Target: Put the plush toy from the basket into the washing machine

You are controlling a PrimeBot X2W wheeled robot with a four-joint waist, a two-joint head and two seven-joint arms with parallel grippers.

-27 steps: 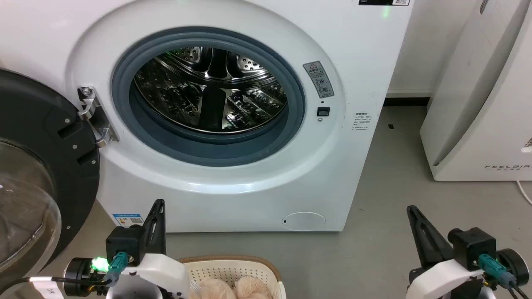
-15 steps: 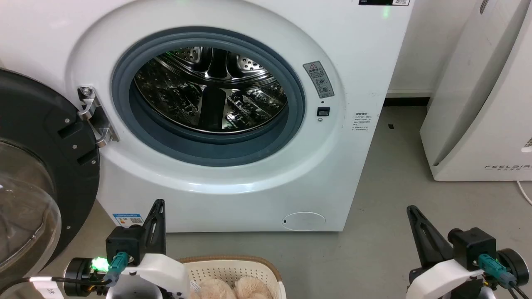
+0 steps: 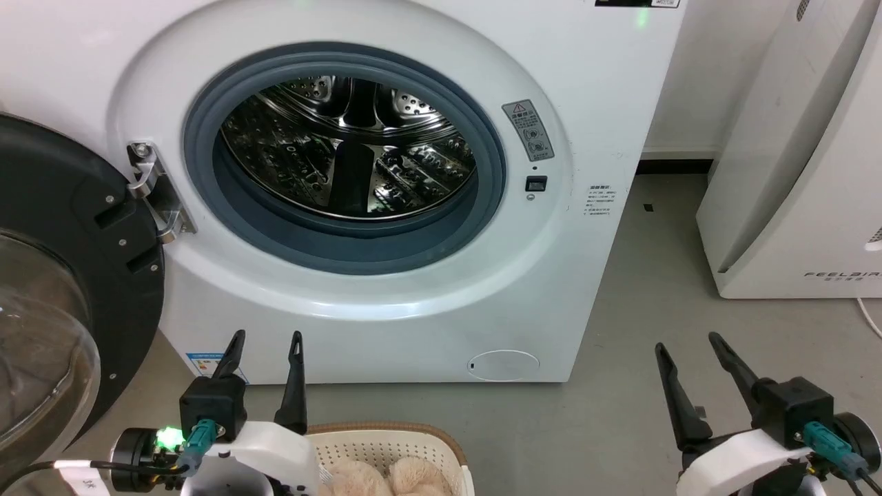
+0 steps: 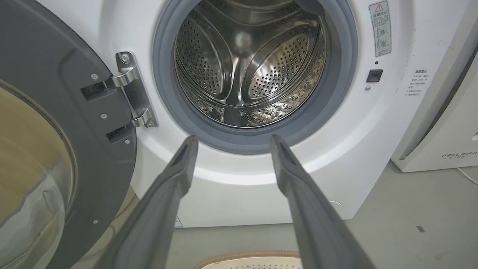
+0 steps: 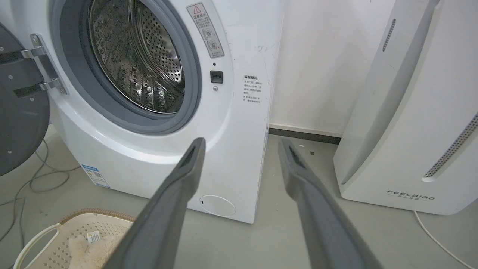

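The washing machine point(image 3: 592, 89) stands before me with its black-framed glass door point(image 3: 62, 275) swung open to the left and the steel drum point(image 3: 351, 145) bare. On the floor below, at the head view's bottom edge, sits the cream basket point(image 3: 386, 441) with the fluffy beige plush toy point(image 3: 386, 479) lying in it. My left gripper point(image 3: 267, 346) hovers open just left of the basket, fingers pointing at the machine. Off to the right, over the floor, my right gripper point(image 3: 688, 346) is open as well. The right wrist view catches the basket point(image 5: 48, 239) and a bit of the toy point(image 5: 89, 250).
A plain white appliance marked FEELBIRD point(image 3: 806, 158) stands to the right of the machine, with grey floor point(image 3: 654, 289) between them. Loose cables point(image 5: 37, 179) lie on the floor under the open door. A white cord point(image 3: 869, 318) trails from the appliance.
Both grippers have opened: each pair of fingers was together before and now stands apart. The arms, basket and toy stay where they were.
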